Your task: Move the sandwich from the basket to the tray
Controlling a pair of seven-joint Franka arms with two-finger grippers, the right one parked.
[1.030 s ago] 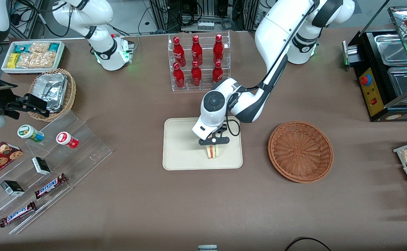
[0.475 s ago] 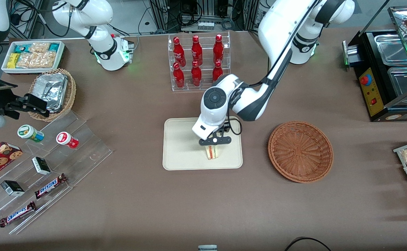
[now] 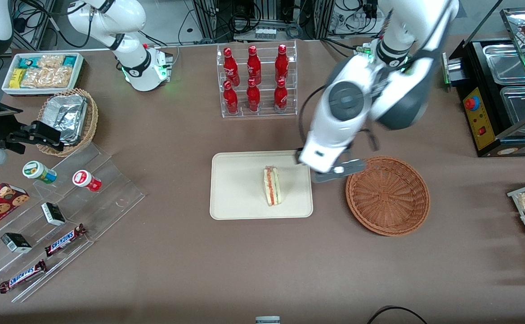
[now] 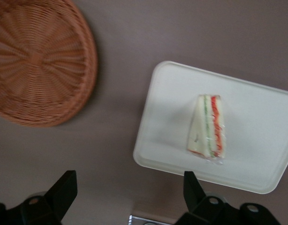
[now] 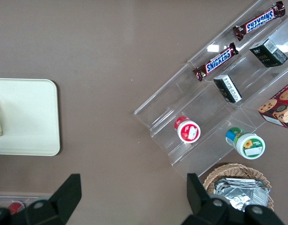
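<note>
On my front feed, the sandwich (image 3: 272, 186) lies on the cream tray (image 3: 235, 198), on the half of the tray nearer the working arm's end of the desk (image 3: 262, 265), its red, white and green filling showing along the top edge. Nothing grips it. The reddish-brown wicker basket (image 3: 387, 195) sits just beside the tray, toward the working arm's end, apart from it by a narrow strip of brown desk, and holds nothing that I can see.

The left arm's pincer (image 3: 338, 171) hangs raised above the desk, over the gap between tray and basket, close to the basket's rim in the front view. From my wrist camera its two dark fingers (image 4: 62, 190) stand well apart with nothing between them; under them I see the basket (image 4: 38, 61), bare desk and the tray (image 4: 172, 117) with the sandwich (image 4: 208, 127) lying flat on it.

Farther from the front camera than the tray stands a clear rack of red bottles (image 3: 255, 78). Toward the parked arm's end of the desk I see a lighter wicker basket with a foil container (image 3: 67, 118), a white tub of snack packets (image 3: 42, 72), and a clear stepped stand (image 3: 60, 220) carrying chocolate bars, small boxes and two little tubs
</note>
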